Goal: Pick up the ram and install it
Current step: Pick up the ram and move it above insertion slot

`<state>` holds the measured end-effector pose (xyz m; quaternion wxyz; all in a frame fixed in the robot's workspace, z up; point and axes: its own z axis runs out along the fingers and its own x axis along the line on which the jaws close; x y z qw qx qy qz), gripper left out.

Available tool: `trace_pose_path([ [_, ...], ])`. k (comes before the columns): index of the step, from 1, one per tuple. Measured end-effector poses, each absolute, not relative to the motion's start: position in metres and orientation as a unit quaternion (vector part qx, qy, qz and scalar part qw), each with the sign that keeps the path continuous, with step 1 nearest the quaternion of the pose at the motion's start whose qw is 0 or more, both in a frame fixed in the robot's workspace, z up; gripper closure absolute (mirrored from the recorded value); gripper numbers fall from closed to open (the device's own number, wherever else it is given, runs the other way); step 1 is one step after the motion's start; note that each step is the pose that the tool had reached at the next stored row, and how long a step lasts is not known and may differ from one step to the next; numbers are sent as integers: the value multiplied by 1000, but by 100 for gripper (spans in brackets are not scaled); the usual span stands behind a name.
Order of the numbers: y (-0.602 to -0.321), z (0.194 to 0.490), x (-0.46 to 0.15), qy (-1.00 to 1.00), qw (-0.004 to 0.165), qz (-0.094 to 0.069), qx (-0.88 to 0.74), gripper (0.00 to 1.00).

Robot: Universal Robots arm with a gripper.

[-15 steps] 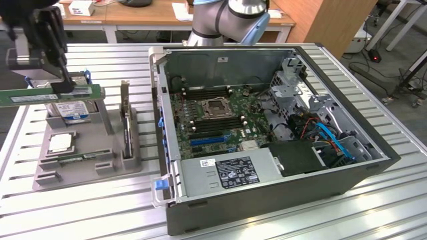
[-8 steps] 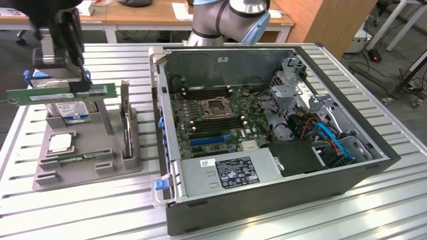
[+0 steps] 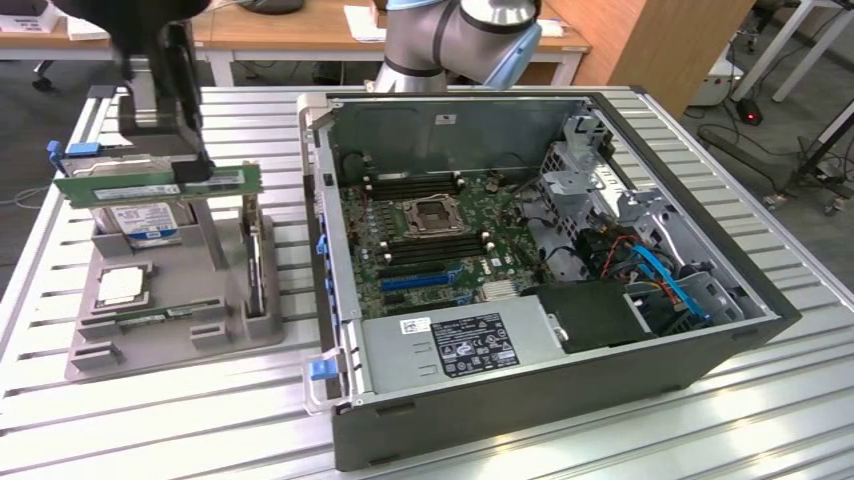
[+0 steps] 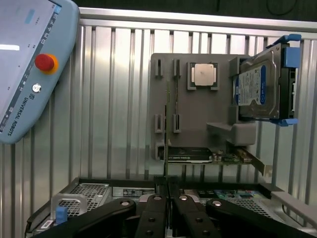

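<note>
The ram point(image 3: 150, 186) is a long green stick held level in the air above the grey parts holder point(image 3: 174, 325), at the exterior view's left. My gripper point(image 3: 195, 168) comes down from above and is shut on the stick's right-hand part. In the wrist view the ram point(image 4: 166, 124) shows edge-on as a thin line running out from between the black fingers point(image 4: 156, 213), with my gripper point(image 4: 167, 191) closed on it. The open computer case point(image 3: 534, 250) lies to the right, its motherboard's memory slots point(image 3: 400, 185) bare beside the processor socket point(image 3: 437, 213).
The holder carries a blue-labelled hard drive point(image 3: 144, 222), a processor chip point(image 3: 120, 285) and an upright dark expansion card point(image 3: 254, 265). The case's raised wall point(image 3: 318, 200) stands between holder and motherboard. A teach pendant point(image 4: 29, 64) lies on the slatted metal table point(image 3: 160, 420).
</note>
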<state>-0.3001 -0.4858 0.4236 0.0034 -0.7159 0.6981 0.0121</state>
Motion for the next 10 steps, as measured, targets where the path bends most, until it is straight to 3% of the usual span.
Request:
trace_pose_path([
  [10, -486, 424, -264, 698, 3, 12, -716, 89],
])
